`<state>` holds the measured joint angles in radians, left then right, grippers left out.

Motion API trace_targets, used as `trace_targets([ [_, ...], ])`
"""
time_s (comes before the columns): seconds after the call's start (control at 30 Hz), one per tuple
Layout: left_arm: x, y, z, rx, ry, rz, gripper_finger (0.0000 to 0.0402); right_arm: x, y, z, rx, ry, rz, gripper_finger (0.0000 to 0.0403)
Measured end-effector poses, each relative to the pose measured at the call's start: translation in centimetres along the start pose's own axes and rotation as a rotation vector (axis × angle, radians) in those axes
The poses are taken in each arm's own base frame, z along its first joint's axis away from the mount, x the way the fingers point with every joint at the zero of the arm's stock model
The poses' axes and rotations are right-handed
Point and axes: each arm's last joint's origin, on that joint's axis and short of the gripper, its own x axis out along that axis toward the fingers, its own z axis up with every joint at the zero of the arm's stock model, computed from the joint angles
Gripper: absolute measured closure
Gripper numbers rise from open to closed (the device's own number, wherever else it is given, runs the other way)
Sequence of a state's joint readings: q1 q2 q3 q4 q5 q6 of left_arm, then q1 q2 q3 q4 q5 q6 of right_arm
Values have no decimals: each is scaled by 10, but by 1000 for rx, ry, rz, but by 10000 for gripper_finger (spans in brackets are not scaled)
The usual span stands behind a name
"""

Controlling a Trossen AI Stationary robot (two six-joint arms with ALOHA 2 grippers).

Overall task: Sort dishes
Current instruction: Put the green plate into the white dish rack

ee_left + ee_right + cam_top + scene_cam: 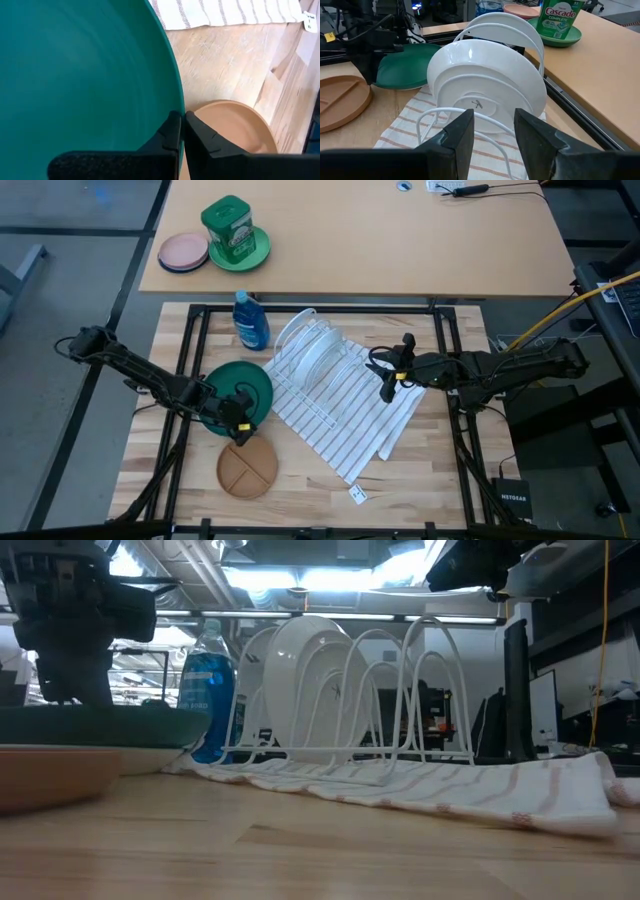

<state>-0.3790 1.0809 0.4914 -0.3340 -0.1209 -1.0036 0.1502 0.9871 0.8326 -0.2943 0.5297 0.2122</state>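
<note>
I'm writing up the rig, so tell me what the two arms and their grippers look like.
Both arms are dark, jointed and slim, with black cables along them. The left gripper has two matte black angular fingers, with a textured black pad behind them. The right gripper has two broad dark wedge-shaped fingers.

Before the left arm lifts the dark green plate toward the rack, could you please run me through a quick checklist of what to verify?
1. Left gripper shut on the rim of the dark green plate: ok.
2. Green plate free of the tan divided plate: cannot tell; their edges sit close in the high view.
3. Empty slots in the dish rack: ok; the wires in front of the two white plates are free.
4. Right gripper holding nothing: ok; its fingers stand open, facing the rack.
5. Path to the rack clear of the right arm: not ok; it hovers at the rack's open end.
6. Blue soap bottle out of the way: ok.
</note>
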Motion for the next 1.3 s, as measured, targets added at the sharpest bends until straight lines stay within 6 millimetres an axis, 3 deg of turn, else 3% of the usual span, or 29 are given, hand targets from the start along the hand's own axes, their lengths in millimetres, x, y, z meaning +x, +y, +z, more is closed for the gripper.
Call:
trace_targets([
  [0.23,0,-1,0,68,10,-11,392,0,0,0,0,0,0,260],
  [0.53,0,-1,0,98,14,-14,274,0,0,0,0,0,0,260],
  [0.7,0,0,-1,99,18,-8,239,0,0,0,0,0,0,260],
  [0.97,-1,10,-6,102,71,105,241,0,0,0,0,0,0,260],
  [1.3,5,11,-8,90,90,121,263,0,0,0,0,0,0,260],
])
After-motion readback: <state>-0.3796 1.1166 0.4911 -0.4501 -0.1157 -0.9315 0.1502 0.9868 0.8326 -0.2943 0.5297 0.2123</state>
